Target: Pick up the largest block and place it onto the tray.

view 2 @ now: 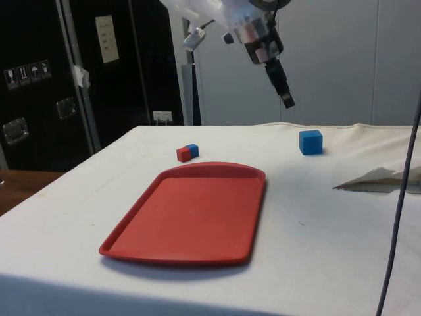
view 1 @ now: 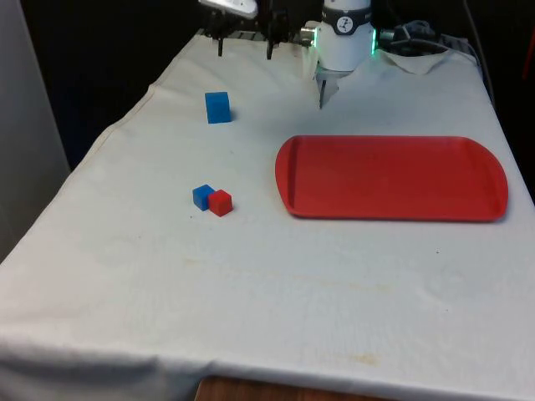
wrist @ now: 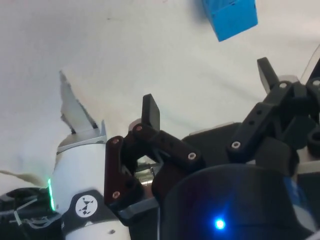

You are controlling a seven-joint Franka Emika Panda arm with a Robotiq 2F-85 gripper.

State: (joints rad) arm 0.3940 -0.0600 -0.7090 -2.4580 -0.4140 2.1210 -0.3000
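Note:
The largest block, a blue cube (view 1: 218, 108) (view 2: 311, 141) (wrist: 230, 18), stands alone on the white cloth at the front view's far left. My gripper (view 1: 321, 93) (view 2: 287, 99) (wrist: 209, 95) hangs in the air well above the cloth, between that cube and the tray's far edge. Its fingers (wrist: 151, 113) stand open with nothing between them. The red tray (view 1: 391, 177) (view 2: 191, 217) lies flat and bare at the front view's right. A small blue cube (view 1: 202, 196) (view 2: 192, 150) and a small red cube (view 1: 221, 203) (view 2: 183, 155) touch each other left of the tray.
A fold of white cloth (view 1: 418, 60) (view 2: 381, 178) bunches up near the robot's base. A dark cable (view 2: 400, 197) hangs down at the side view's right edge. Black clamps (view 1: 244, 33) stand at the table's far end.

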